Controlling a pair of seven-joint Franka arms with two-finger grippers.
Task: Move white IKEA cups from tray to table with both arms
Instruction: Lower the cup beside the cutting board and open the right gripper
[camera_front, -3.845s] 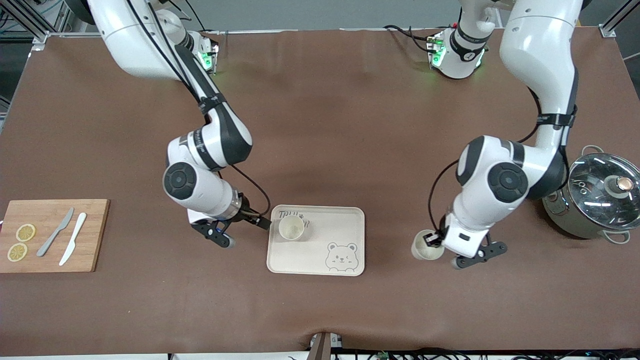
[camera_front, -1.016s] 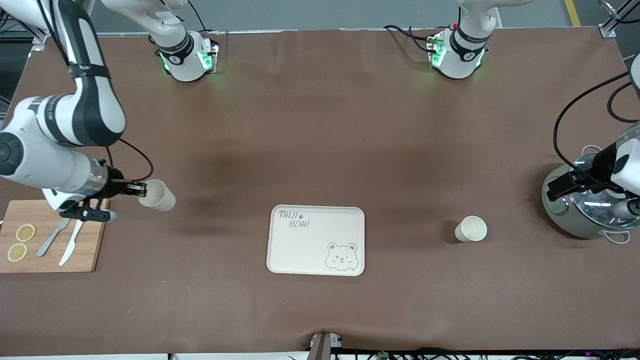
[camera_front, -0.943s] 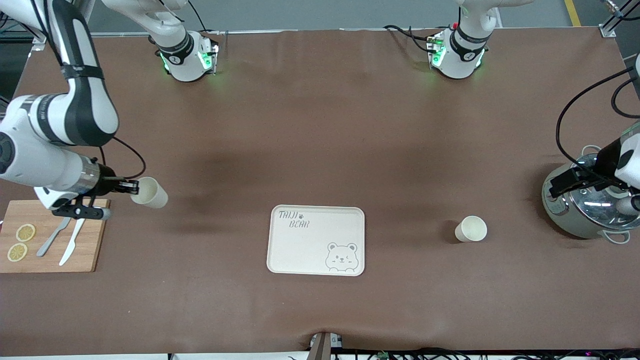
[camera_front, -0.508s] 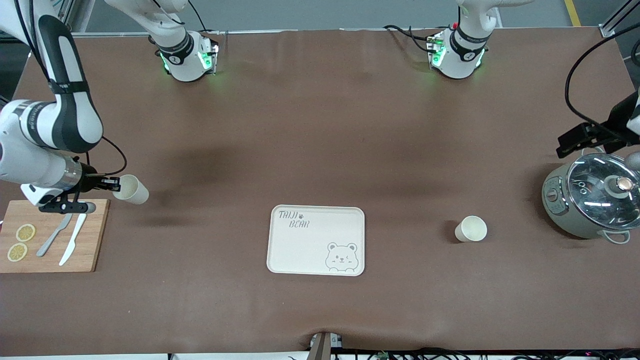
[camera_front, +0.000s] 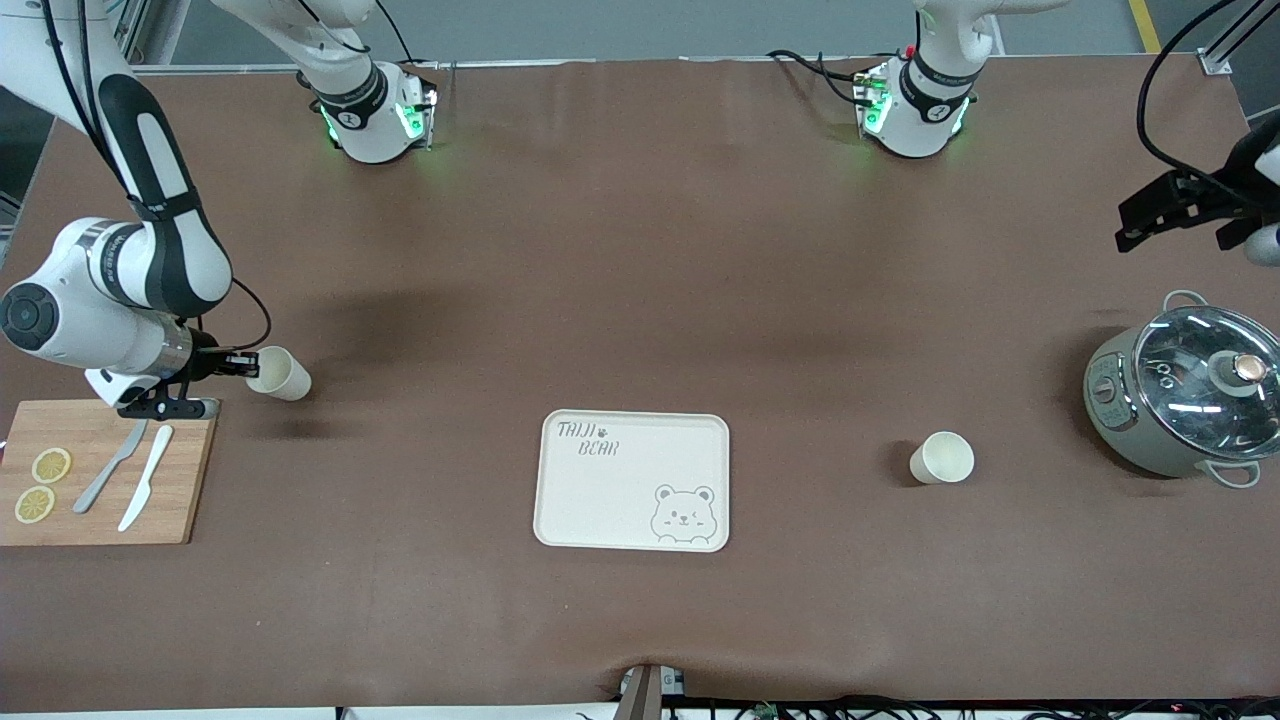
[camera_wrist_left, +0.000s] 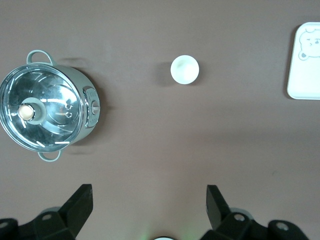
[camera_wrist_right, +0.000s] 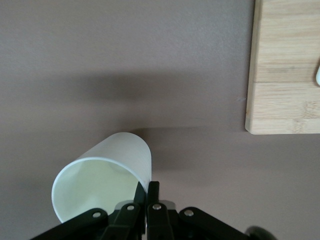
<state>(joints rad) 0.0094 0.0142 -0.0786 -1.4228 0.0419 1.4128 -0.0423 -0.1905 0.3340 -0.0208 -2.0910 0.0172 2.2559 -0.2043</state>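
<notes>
My right gripper (camera_front: 243, 366) is shut on the rim of one white cup (camera_front: 280, 373) and holds it tilted just above the table, beside the wooden board's corner. In the right wrist view the cup (camera_wrist_right: 107, 175) hangs from the pinched gripper (camera_wrist_right: 149, 189), one finger inside the rim and one outside. The other white cup (camera_front: 941, 458) stands upright on the table between the bear tray (camera_front: 632, 482) and the pot; it also shows in the left wrist view (camera_wrist_left: 185, 69). My left gripper (camera_front: 1150, 215) is open and empty, high over the table at the left arm's end, its fingers (camera_wrist_left: 80, 205) wide apart.
A wooden cutting board (camera_front: 190, 470) with two knives and lemon slices lies at the right arm's end. A grey-green pot with glass lid (camera_front: 1190, 392) stands at the left arm's end and shows in the left wrist view (camera_wrist_left: 47, 112). The bear tray holds nothing.
My right gripper lifted its cup off the tray, carried it toward the cutting board and lowered it. My left gripper let go of its cup on the table, then rose away past the pot.
</notes>
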